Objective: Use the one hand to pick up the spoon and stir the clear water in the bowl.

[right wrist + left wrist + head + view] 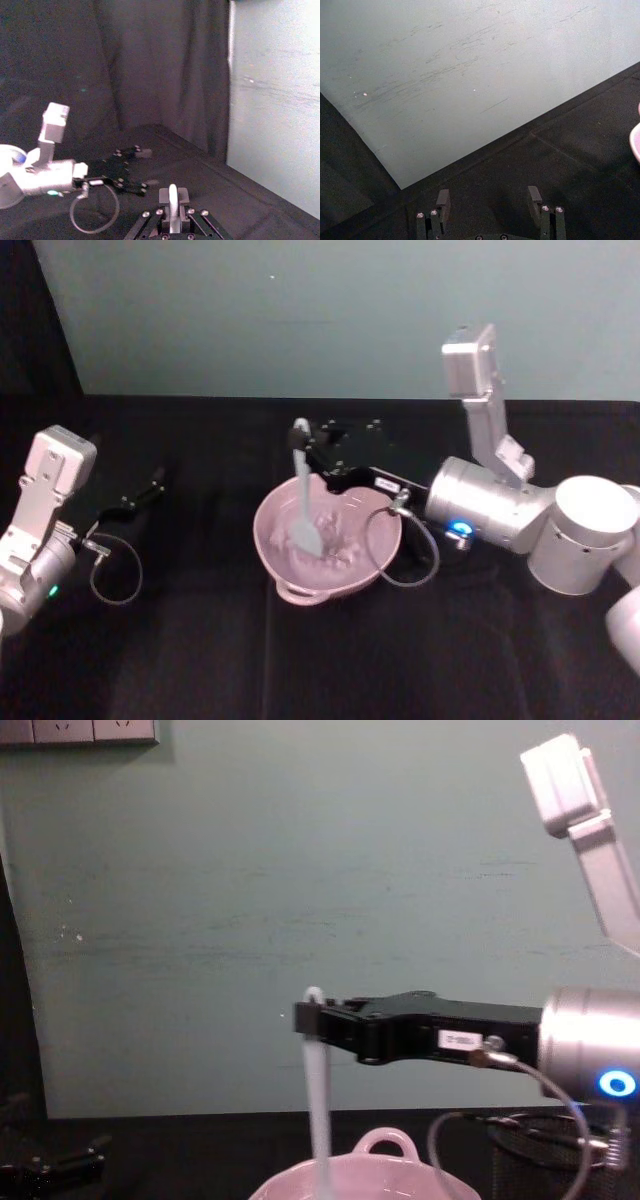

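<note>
- The right gripper (310, 443) reached in from the robot's right, held level above the bowl (268, 540), its blue ring light lit.
- Its fingers pinched the top of the spoon (302, 502) handle, just below the hole at the tip.
- The spoon hung almost upright (leaning slightly in the head view), with its flat blade down inside the bowl.
- The pink bowl sat near the middle of the black surface (200, 660), its loop handle toward the robot.
- In the chest view, a black wire-mesh cup (540, 1160) stood to the right of the bowl.
- The left gripper (489, 197) rested low over the surface, well apart from the bowl, its fingers (442, 200) spread and holding nothing.
</note>
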### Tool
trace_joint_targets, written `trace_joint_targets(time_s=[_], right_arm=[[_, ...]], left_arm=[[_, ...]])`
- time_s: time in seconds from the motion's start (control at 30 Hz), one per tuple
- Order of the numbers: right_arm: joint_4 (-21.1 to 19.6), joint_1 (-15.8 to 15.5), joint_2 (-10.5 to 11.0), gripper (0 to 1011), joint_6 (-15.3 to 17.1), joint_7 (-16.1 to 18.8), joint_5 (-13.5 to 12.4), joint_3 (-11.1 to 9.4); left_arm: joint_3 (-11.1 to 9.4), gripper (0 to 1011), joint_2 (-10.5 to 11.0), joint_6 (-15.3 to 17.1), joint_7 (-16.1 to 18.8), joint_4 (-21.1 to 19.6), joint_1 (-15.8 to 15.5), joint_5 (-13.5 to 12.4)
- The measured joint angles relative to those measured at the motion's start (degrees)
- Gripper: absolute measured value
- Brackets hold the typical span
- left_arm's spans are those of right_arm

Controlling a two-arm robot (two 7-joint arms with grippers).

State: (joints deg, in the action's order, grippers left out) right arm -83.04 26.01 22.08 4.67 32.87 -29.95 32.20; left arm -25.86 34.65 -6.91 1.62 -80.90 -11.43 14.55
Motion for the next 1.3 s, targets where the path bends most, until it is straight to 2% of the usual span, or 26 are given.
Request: trace_joint_targets(time_s=[0.2, 0.37, 0.53, 0.7, 0.9, 1.17, 1.3], right_arm=[[1.5, 1.1, -2.0, 110, -1.0, 0.8, -0.2, 1.3], [4.7, 3.0, -3.8, 110, -2.3, 1.3, -0.3, 1.8], [8.5, 4.4, -5.1, 110, -3.6, 1.7, -1.1, 1.2], [10.8, 5.0, -5.4, 110, -4.3, 1.5, -1.7, 0.0], [11.0, 4.6, -4.3, 110, -4.4, 0.1, -2.0, -1.8], [6.5, 1.3, -0.3, 110, -3.3, -2.6, -2.0, -4.8], [4.5, 0.1, 1.0, 110, -2.6, -3.2, -1.7, -5.5]], left_arm=[[0.0, 1011, 0.0, 0.0, 0.0, 0.0, 0.0, 0.0], [0.0, 1011, 0.0, 0.0, 0.0, 0.0, 0.0, 0.0], [0.0, 1011, 0.0, 0.0, 0.0, 0.0, 0.0, 0.0], [0.0, 1011, 0.0, 0.0, 0.0, 0.0, 0.0, 0.0], [0.0, 1011, 0.0, 0.0, 0.0, 0.0, 0.0, 0.0], [0.0, 1011, 0.0, 0.0, 0.0, 0.0, 0.0, 0.0], [0.0, 1011, 0.0, 0.0, 0.0, 0.0, 0.0, 0.0]])
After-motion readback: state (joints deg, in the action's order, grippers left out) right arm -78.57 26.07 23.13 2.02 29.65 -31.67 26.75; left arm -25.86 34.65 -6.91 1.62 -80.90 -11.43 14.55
